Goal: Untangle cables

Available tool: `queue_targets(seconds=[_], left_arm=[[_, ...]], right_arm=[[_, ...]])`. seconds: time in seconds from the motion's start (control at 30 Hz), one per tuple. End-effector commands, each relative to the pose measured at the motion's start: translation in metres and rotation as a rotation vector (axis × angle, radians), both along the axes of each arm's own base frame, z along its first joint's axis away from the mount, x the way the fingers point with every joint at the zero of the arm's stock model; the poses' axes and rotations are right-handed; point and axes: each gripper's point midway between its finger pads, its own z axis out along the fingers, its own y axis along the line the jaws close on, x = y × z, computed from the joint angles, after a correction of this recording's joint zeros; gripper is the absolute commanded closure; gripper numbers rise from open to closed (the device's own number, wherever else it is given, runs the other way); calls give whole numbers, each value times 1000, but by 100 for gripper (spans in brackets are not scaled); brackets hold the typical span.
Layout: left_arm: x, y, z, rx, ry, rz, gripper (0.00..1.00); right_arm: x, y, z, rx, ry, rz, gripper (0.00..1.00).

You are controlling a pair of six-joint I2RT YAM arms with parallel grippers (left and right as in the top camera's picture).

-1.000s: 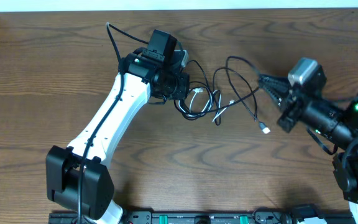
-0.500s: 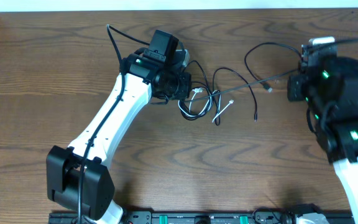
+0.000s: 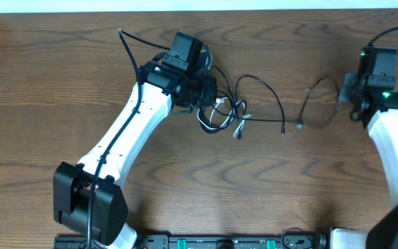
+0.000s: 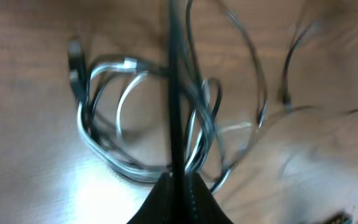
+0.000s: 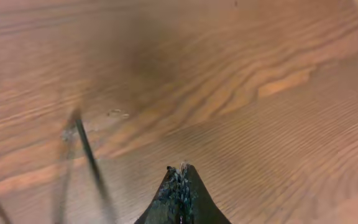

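My left claw is pinched tight on the black cord, which runs taut straight away from my fingertips. Just beyond, the white cord lies coiled among more black loops on the table. My right claw, well apart, is pressed together, with a blurred dark strand beside it.

White-shelled left arm and right arm, black joints and bases, small green lights.
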Motion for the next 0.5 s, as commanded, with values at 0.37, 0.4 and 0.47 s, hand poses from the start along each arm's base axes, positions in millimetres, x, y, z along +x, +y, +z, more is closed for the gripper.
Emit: queue_targets(seconds=[0.37,0.4,0.47], left_arm=[[10,-99,23,-153,-201,-61,93],[11,-100,21,-144,-208,-50,92],[15,-97,19,-138,-192,15,92]], right_arm=[[21,120,7,629,-156,738,64],[17,132,15,662,-184,827,60],[9,152,28,712,-233,965,53]])
